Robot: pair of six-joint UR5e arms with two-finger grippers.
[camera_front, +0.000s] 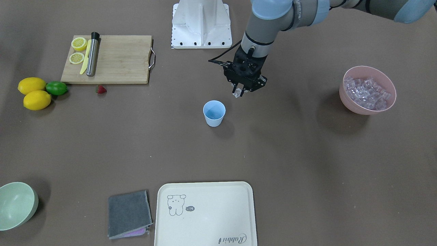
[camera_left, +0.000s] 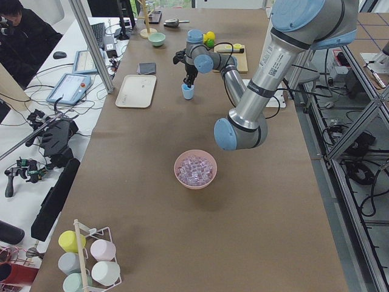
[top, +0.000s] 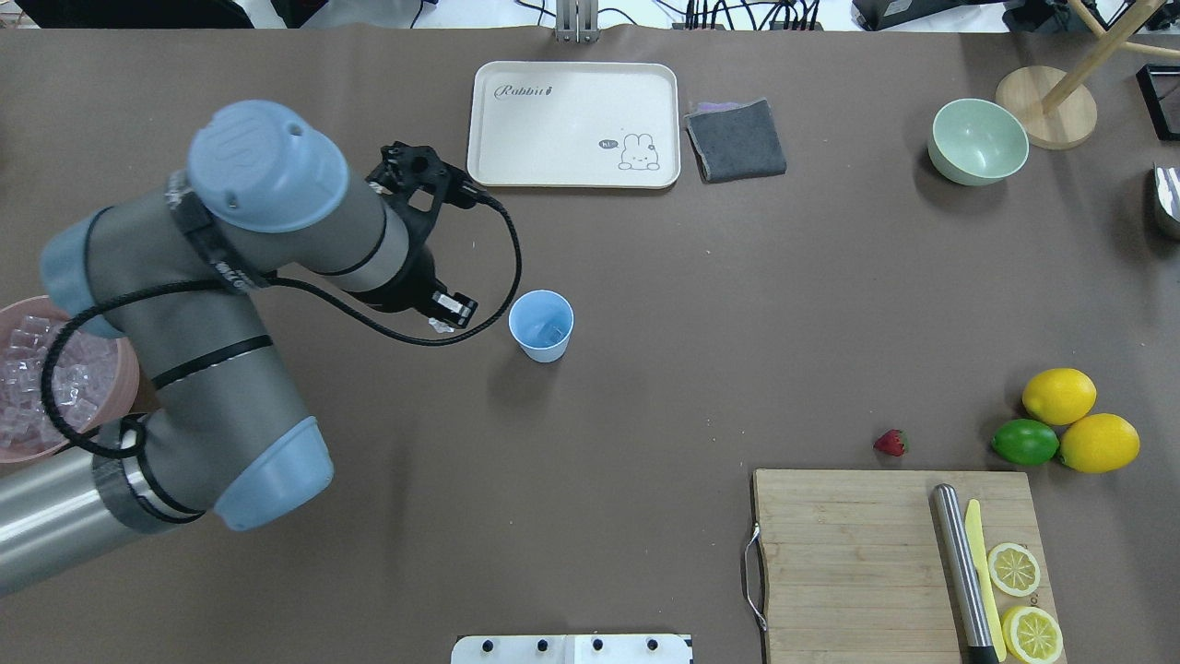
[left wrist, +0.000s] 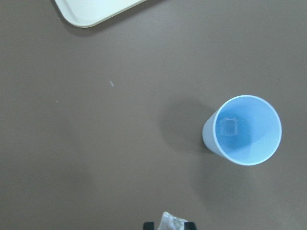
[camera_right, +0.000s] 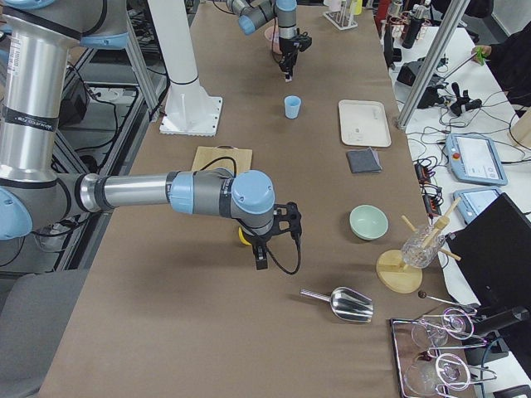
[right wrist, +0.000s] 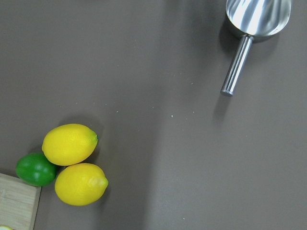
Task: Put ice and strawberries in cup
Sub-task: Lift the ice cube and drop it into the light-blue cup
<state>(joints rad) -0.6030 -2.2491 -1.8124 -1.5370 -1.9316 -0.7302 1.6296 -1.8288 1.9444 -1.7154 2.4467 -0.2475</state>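
The left gripper (camera_front: 238, 91) has its fingers closed in on one small clear glassy ice cube (left wrist: 172, 222), held above the table just beside the small pale blue plastic cup (camera_front: 214, 112). A second cube (left wrist: 231, 126) lies inside the cup. The tiny red strawberry (camera_front: 101, 89) rests on the table, just beside the wooden cutting board (camera_front: 119, 59). The right gripper (camera_right: 260, 259) hangs above the table; whether its fingers are spread or together cannot be told.

1. A wooden cutting board (camera_front: 116, 59) lies on the brown tabletop (camera_front: 290, 153), carrying two lemon halves (camera_front: 79, 43), a yellow knife (camera_front: 85, 58) and a black-capped steel cylinder (camera_front: 92, 54);
2. Two whole lemons (camera_front: 31, 85) and a green lime (camera_front: 56, 88) huddle together, touching, just beside the board;
3. A cream tray (camera_front: 205, 215) printed with a cartoon animal sits beside a folded grey cloth (camera_front: 129, 213); a mint green bowl (camera_front: 17, 205) stands well apart;
4. A metal scoop (right wrist: 256, 19) lies apart from the lemons.
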